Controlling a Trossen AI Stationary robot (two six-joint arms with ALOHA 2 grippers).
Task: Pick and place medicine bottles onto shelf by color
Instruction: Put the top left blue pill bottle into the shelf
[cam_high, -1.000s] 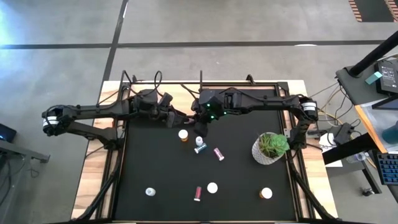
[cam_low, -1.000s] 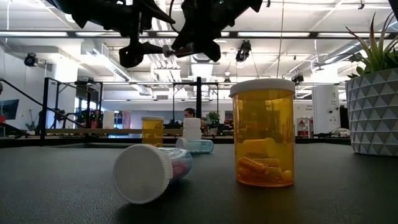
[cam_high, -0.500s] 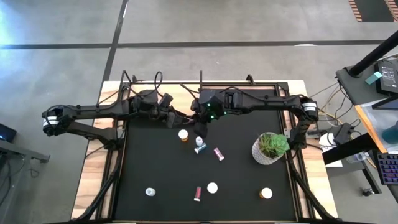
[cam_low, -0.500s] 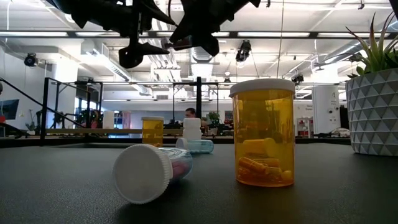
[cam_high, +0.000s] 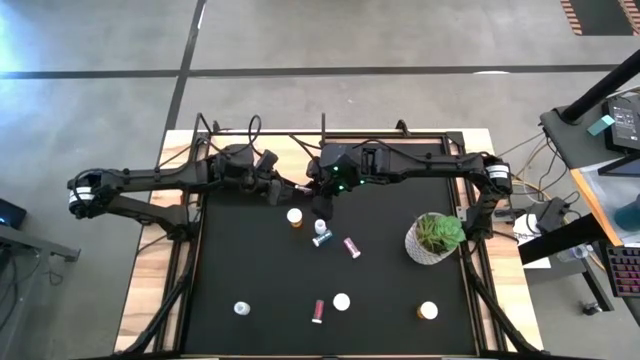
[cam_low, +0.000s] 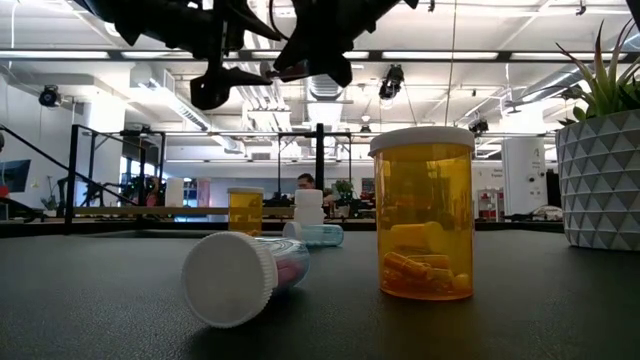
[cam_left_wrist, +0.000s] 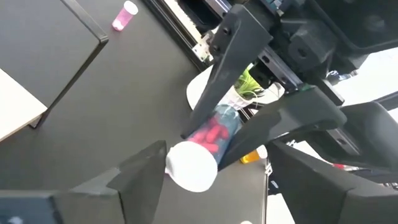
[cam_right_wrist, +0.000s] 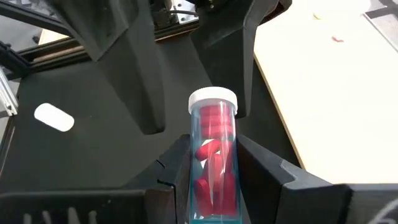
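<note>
Black table mat (cam_high: 260, 280): loose bottles lay scattered, some near front edge.
Both arms met over mat's back edge, high in air.
Right gripper (cam_right_wrist: 211, 177) shut tight on teal bottle (cam_right_wrist: 213, 165) full of red pills.
Left gripper (cam_left_wrist: 214, 171) stood open around white cap (cam_left_wrist: 191, 165), not squeezing yet.
Step, by guess: hand-over between arms.
Next: left fingers must close on cap end before right lets go.

bottles: clear tube (cam_right_wrist: 212, 155), white cap, red pills, aloft | others (cam_high: 341, 301) scattered on black bench | orange (cam_low: 421, 212) upright
</note>
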